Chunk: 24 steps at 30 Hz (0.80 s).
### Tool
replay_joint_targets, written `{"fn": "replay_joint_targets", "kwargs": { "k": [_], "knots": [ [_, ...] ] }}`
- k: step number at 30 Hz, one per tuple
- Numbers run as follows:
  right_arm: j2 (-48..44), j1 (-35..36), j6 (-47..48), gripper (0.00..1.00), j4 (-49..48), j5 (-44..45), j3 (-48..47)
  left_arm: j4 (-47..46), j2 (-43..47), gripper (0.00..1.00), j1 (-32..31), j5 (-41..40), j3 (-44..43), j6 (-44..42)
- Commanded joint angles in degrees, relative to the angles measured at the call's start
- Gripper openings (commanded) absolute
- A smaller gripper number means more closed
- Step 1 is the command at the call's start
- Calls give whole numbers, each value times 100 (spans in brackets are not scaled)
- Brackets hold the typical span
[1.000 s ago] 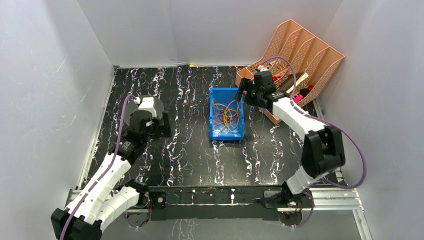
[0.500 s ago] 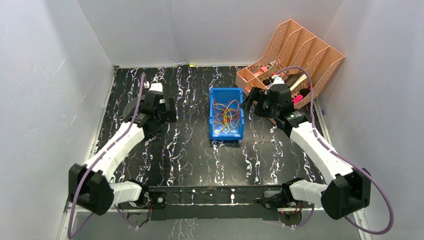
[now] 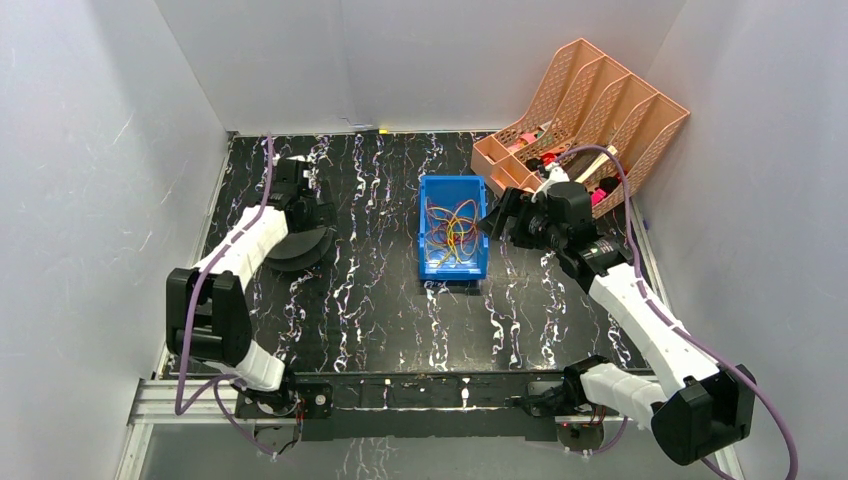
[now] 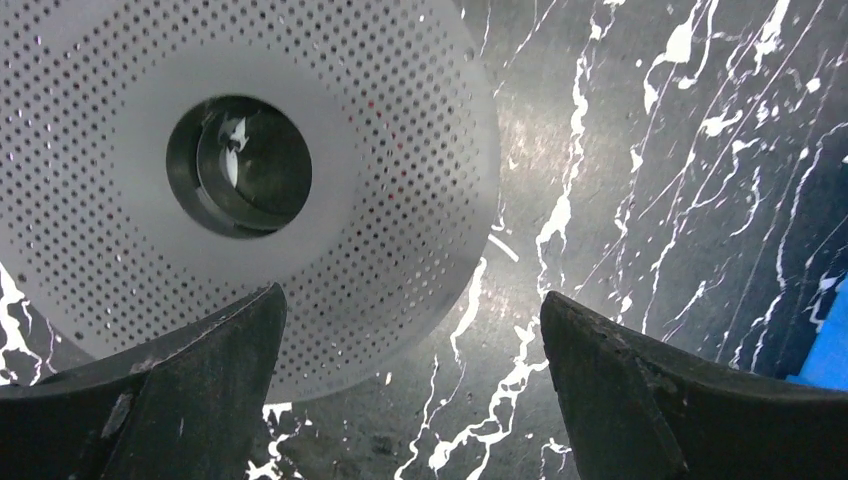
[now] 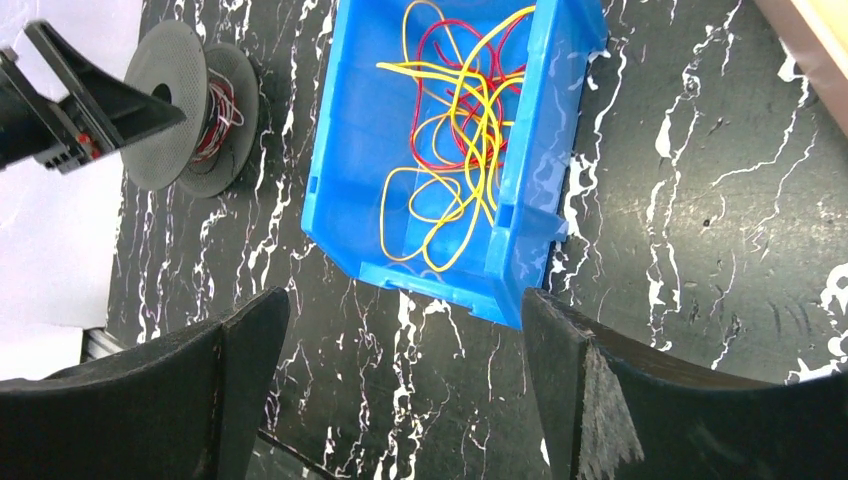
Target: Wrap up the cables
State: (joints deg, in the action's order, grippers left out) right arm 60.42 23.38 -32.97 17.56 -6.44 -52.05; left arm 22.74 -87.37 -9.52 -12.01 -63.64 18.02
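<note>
Cables [image 5: 455,130]: yellow and red, thin, one loose tangle of loops on the floor of the blue bin [image 3: 478,265]. None hangs over the rim. The heap has no single long axis; the bin itself runs 12 to 6 in the overhead view, at the middle of the surface [image 3: 380,300].

Right tool [image 5: 402,300]: mine, fingers wide apart, holding nothing. It hangs just beside the bin's 3 o'clock wall. Seen from above, the tangle lies at 9 o'clock from it. Through its own camera, the bin fills the 12 o'clock field, with the near corner just beyond the fingertips.

Left tool [image 4: 410,300]: mine, fingers wide apart, holding nothing. It sits above the black spool [image 4: 400,150], whose perforated disc shows at its 11 o'clock. The bin is well apart from it, at 3 o'clock.

Spool, further note: it lies flat at 9 o'clock of the bin, with some red strands showing between its two discs.

Judgement: the right tool is the nearer to the cables. I would need a short reach toward 9 o'clock and then down into the bin to pick a strand, and the spool waits across the surface on the left arm's side.
</note>
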Motion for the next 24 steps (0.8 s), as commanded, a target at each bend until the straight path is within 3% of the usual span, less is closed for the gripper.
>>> {"fn": "replay_joint_targets", "kwargs": {
  "k": [1, 11, 24],
  "knots": [
    [-176, 19, -8, 94, -217, -215, 85, 4, -232, 98, 230, 569, -476, -34],
    [-317, 11, 71, 94, -165, -238, 160, -107, -929, 98, 595, 1278, -844, -295],
    [-352, 24, 106, 95, -148, -270, 203, -191, -1081, 98, 668, 1239, -872, -458]
  ]
}}
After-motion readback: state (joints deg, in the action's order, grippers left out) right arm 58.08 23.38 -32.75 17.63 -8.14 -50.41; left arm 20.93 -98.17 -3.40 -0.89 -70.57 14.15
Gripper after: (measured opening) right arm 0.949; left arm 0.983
